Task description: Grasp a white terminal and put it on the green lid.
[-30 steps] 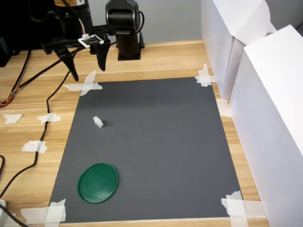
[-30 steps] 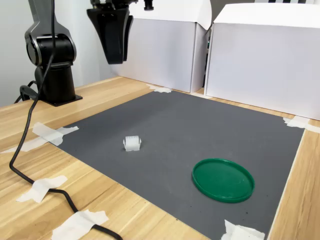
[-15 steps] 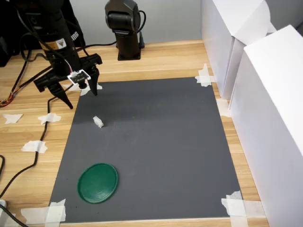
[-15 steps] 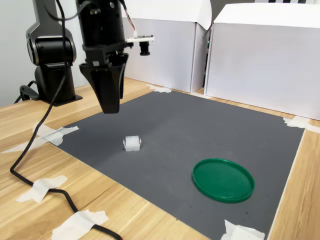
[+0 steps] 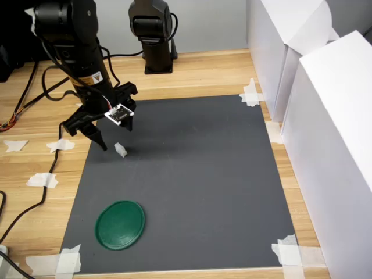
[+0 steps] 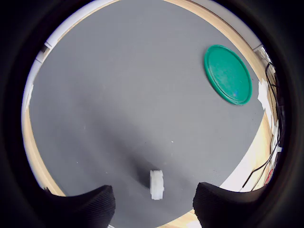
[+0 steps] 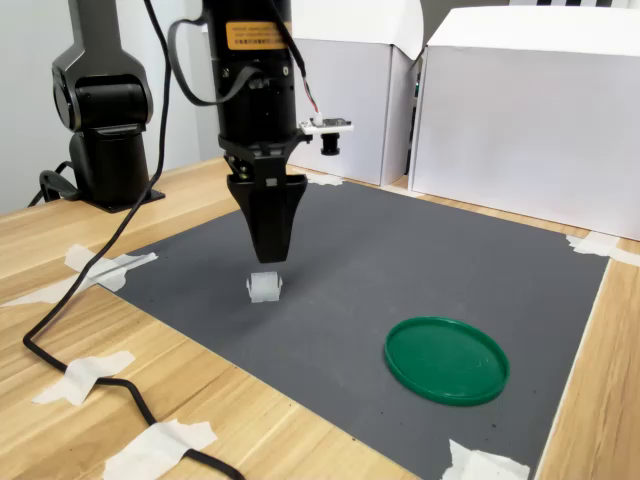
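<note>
Second exterior view: bare green lid (image 7: 446,359).

White terminal (image 5: 120,150) – green lid (image 5: 120,224) – well apart

The arm (image 7: 250,80) is glossy black, built of rounded cylindrical links, with a yellow label bearing small dark print on its forearm. Thin red and white wires run to a small white-cased camera (image 7: 328,128) beside the wrist. The black gripper (image 7: 268,258) has two tapered fingers. A black cylindrical base (image 5: 156,35) stands at the far edge.
</note>
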Robot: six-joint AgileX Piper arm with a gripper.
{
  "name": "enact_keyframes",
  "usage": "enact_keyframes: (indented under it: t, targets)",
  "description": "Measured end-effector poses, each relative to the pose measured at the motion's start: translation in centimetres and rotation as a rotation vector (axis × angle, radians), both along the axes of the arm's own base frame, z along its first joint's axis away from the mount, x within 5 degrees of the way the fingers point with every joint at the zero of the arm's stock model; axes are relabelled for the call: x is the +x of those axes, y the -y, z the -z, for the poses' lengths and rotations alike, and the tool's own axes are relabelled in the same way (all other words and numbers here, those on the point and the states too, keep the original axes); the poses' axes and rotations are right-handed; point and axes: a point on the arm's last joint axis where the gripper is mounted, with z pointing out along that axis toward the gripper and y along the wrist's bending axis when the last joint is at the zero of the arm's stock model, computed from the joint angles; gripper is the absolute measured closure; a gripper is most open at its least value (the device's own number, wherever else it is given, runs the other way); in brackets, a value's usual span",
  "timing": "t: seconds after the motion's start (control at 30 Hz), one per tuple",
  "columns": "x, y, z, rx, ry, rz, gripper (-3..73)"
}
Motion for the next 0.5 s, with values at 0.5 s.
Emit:
enact_keyframes:
  t: [0.5]
  targets:
    - [-0.1,0.3,3.0,-0.037,-0.035,-0.009,4.6]
